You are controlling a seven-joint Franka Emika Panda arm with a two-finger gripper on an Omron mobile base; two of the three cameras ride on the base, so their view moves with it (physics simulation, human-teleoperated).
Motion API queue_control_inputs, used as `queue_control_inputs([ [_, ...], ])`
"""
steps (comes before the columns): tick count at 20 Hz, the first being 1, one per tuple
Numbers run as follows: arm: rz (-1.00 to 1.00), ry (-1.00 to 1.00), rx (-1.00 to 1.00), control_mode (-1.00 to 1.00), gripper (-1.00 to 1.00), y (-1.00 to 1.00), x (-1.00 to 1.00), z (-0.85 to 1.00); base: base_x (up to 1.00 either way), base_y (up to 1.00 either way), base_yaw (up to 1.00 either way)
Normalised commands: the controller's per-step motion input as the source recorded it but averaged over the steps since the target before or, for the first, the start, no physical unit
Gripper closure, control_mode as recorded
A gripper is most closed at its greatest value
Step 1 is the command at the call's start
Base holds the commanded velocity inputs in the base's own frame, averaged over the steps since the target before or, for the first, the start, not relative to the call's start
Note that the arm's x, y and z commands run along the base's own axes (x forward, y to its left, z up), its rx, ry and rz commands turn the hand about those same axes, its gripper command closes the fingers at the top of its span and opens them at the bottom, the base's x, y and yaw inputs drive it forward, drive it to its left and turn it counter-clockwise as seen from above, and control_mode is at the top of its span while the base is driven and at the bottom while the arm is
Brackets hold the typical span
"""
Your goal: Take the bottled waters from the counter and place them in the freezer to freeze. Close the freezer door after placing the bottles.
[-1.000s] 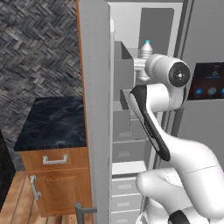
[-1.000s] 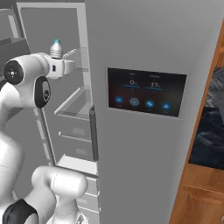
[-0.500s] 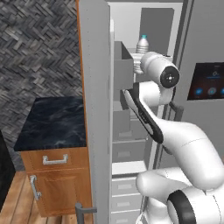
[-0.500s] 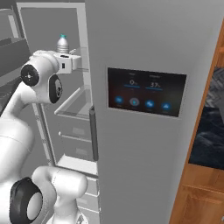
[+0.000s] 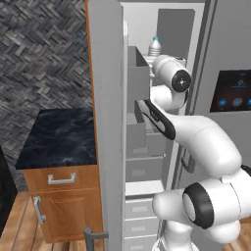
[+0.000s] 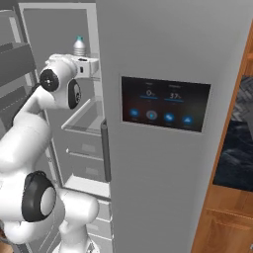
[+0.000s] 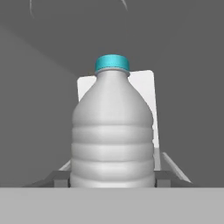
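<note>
My claw [image 7: 112, 178] is closed on 1 bottled water [image 7: 112, 131], 1 finger at each side of its lower body. The bottle stands upright in the grip, light blue cap [image 7: 112, 63] on top, ribbed whitish-grey body. It carries no label and no brand mark that I can read.

In the left base view the same bottle [image 5: 155, 47] is high up inside the freezer [image 5: 169, 29], its cap near the top of the white interior, just above my wrist. In the right base view it [image 6: 79, 46] rises above my hand, left of the door with the dark touchscreen [image 6: 164, 103]. The touchscreen shows 2 small pale readouts and a row of 4 round blue icons; the figures are too small to read with confidence.

The freezer door [image 5: 105, 122] stands open at the left, its grey bins facing the compartment. Further left, the counter [image 5: 59, 137] of dark marbled stone sits over brown cabinets.

A glass shelf [image 6: 81, 118] lies below my arm.
</note>
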Motion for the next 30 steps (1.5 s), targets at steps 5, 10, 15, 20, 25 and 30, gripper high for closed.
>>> queue_control_inputs([
  [5,0.0,0.0,-0.05,-1.0,1.0,0.09,0.61,0.0,0.0,0.0,0.0],
  [10,-0.03,0.0,-0.04,-1.0,1.0,0.18,0.5,-0.12,0.0,0.0,0.0],
  [15,-0.03,0.02,-0.01,-1.0,1.0,0.19,0.53,-0.3,0.0,0.0,0.0],
  [20,-0.03,0.01,0.0,-1.0,1.0,0.06,0.4,-0.37,0.0,0.0,0.0],
  [25,-0.02,0.0,0.0,-1.0,1.0,0.0,0.28,-0.49,0.0,0.0,0.0],
  [30,-0.08,0.0,0.0,-1.0,1.0,0.0,0.01,-0.63,0.0,0.0,0.0],
])
